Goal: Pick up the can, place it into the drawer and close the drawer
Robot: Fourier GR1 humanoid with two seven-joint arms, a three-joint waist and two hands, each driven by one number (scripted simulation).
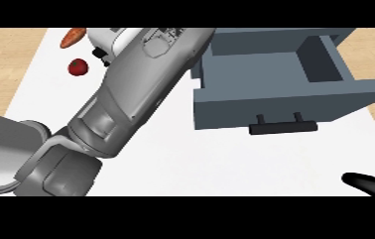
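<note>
White surface (219, 158) covers a wooden counter (18, 44). The left robot hand (99, 53) is almost hidden under its grey forearm (124, 94), which slants up from the lower left; open or closed, I cannot tell. I cannot make out the can, its axis unreadable. A carrot (72, 37) and a red fruit (78, 67) lie just left. The grey drawer (271, 96) stands open at right. Only a black tip of the right robot hand (359, 182) shows, state unclear.

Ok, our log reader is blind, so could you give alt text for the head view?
A grey left forearm stretches diagonally up the white counter, ending beside an open blue-grey drawer with a black handle. A carrot and a small red fruit lie at upper left; the right hand shows at lower right.
</note>
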